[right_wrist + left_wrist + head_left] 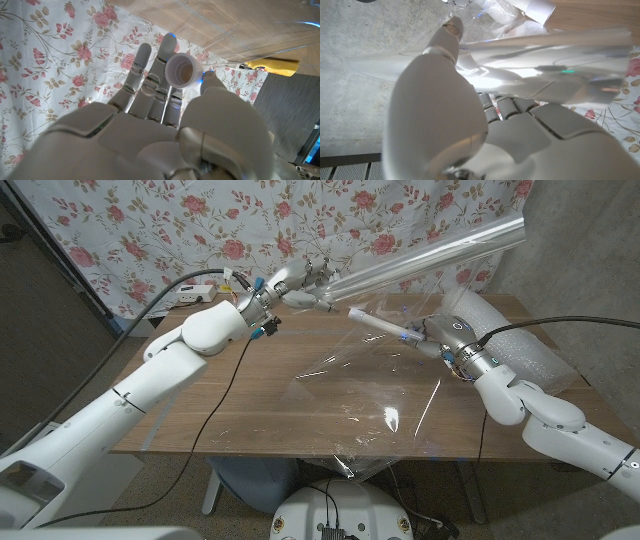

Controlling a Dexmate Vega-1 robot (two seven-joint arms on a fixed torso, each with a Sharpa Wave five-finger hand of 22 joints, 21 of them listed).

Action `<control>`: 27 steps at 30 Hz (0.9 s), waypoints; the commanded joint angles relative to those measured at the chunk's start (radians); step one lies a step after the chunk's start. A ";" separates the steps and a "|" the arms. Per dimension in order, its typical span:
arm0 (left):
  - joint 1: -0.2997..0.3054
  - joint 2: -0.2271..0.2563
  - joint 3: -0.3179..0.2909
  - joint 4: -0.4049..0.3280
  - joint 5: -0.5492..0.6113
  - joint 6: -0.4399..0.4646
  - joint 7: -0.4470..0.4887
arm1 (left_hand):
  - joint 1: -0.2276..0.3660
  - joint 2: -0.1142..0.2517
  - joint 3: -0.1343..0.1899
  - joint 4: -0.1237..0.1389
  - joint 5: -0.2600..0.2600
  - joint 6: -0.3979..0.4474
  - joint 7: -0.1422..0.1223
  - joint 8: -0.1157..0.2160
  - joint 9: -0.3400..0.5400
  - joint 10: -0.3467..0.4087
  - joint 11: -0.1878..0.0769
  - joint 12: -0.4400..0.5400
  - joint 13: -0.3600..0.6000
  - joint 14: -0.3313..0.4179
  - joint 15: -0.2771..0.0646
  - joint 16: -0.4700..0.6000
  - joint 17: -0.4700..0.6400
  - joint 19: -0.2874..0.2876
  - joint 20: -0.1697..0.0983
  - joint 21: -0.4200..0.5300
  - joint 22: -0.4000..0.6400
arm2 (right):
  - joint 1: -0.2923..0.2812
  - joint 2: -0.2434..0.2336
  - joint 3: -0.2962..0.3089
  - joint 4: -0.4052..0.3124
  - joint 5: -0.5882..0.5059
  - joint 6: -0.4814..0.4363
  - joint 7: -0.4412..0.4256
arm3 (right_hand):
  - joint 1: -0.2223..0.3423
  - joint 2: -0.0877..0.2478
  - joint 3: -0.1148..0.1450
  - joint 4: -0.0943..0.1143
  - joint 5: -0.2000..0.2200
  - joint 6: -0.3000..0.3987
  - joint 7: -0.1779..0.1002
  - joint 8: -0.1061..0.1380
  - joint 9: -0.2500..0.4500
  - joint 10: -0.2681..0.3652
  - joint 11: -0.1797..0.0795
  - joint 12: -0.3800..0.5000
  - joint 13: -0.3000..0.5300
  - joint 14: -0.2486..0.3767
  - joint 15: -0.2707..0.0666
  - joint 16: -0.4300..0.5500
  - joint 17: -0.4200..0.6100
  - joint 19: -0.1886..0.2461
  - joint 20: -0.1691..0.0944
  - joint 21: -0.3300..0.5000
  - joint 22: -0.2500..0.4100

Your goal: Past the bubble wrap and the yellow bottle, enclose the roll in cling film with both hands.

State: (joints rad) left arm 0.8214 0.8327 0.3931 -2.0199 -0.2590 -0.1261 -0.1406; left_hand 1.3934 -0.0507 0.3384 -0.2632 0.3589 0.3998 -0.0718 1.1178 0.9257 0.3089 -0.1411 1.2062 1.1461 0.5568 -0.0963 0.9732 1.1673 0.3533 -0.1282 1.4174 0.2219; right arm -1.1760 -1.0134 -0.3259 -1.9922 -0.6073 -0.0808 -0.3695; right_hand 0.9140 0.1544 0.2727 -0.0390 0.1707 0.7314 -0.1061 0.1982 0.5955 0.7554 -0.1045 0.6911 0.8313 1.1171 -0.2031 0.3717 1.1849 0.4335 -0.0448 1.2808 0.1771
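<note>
Your left hand (300,283) grips the cling film roll (430,252) high above the tabletop's far edge; your right hand (437,337) pinches a white tube (380,323) below it, under the sheet.

Arm shells: your arms are glossy white, rounded segments.
Wrists: silver metal collars.
Cables: black, trailing from each wrist.
Left robot hand (300,283): light grey.
Right robot hand (437,335): grey-white, blue-lit fingertips (170,36).

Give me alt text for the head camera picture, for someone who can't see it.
Over a wooden table, the robot's left hand holds up a long roll of clear cling film, while its right hand grips a small white tube. A clear film sheet drapes between them onto the table, before a rose-print curtain.
</note>
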 commanded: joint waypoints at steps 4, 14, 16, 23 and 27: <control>0.014 0.010 0.032 -0.008 -0.019 0.003 -0.030 | 0.133 0.185 0.097 0.094 -0.002 0.000 0.001 0.080 -0.001 0.006 0.000 0.009 0.000 0.002 0.000 0.011 -0.018 -0.003 0.001 0.008 0.000 | -0.026 -0.018 0.049 -0.023 0.040 -0.015 -0.021 | 0.013 0.024 0.338 -0.042 0.006 0.033 -0.029 0.006 0.001 0.077 -0.065 0.000 0.002 0.000 -0.025 0.009 0.003 -0.002 -0.101 0.006 0.001; 0.018 0.026 0.037 -0.029 -0.025 0.009 -0.050 | 0.133 0.183 0.100 0.093 -0.001 0.001 0.001 0.085 -0.007 0.006 -0.001 0.011 -0.002 0.004 0.003 0.015 -0.017 -0.002 0.001 0.010 -0.002 | -0.038 -0.021 0.085 -0.022 0.073 -0.021 -0.024 | 0.012 0.024 0.338 -0.041 0.006 0.034 -0.028 0.007 0.000 0.077 -0.063 0.000 0.007 0.002 -0.025 0.013 0.003 -0.001 -0.102 0.007 0.000; 0.022 0.027 0.036 -0.028 -0.037 0.007 -0.054 | 0.133 0.183 0.101 0.093 -0.001 0.002 0.000 0.086 -0.006 0.006 -0.001 0.011 -0.002 0.002 0.000 0.013 -0.018 -0.002 0.001 0.010 -0.002 | -0.037 -0.020 0.089 -0.017 0.081 -0.021 -0.021 | 0.012 0.024 0.339 -0.042 0.006 0.033 -0.030 0.006 0.000 0.076 -0.065 0.000 0.008 0.000 -0.025 0.012 0.002 -0.002 -0.102 0.007 0.000; 0.038 0.037 0.027 -0.030 -0.044 -0.003 -0.055 | 0.131 0.184 0.104 0.094 0.000 0.002 -0.001 0.091 -0.007 0.004 -0.001 0.014 0.001 0.000 0.000 0.013 -0.017 -0.004 0.002 0.010 -0.003 | -0.033 -0.010 0.103 -0.002 0.111 -0.038 -0.017 | 0.012 0.024 0.339 -0.042 0.006 0.032 -0.029 0.005 0.000 0.078 -0.065 -0.004 0.003 -0.002 -0.025 0.013 0.003 -0.003 -0.103 0.007 0.000; 0.050 0.041 0.026 -0.024 -0.043 -0.007 -0.051 | 0.131 0.183 0.104 0.093 -0.001 0.001 0.000 0.093 -0.006 0.007 0.000 0.010 -0.009 0.001 0.001 0.015 -0.017 -0.004 0.002 0.012 -0.004 | -0.039 -0.007 0.119 0.009 0.138 -0.039 -0.022 | 0.011 0.024 0.340 -0.042 0.006 0.033 -0.030 0.006 0.000 0.075 -0.064 -0.002 0.010 -0.004 -0.025 0.013 0.002 -0.004 -0.103 0.007 0.000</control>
State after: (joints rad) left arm 0.8477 0.8620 0.4252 -2.0458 -0.2914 -0.1207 -0.1893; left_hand 1.3934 -0.0507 0.3382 -0.2630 0.3589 0.3959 -0.0718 1.1230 0.9146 0.3089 -0.1411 1.2099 1.1426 0.5568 -0.0963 0.9839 1.1673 0.3499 -0.1248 1.4211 0.2166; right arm -1.2078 -1.0311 -0.2417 -2.0060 -0.5230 -0.1076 -0.3896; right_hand 0.9114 0.1570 0.2739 -0.0398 0.1683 0.7317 -0.1064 0.2001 0.5903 0.7587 -0.1077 0.6834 0.8344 1.1132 -0.2032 0.3786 1.1850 0.4334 -0.0448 1.2808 0.1772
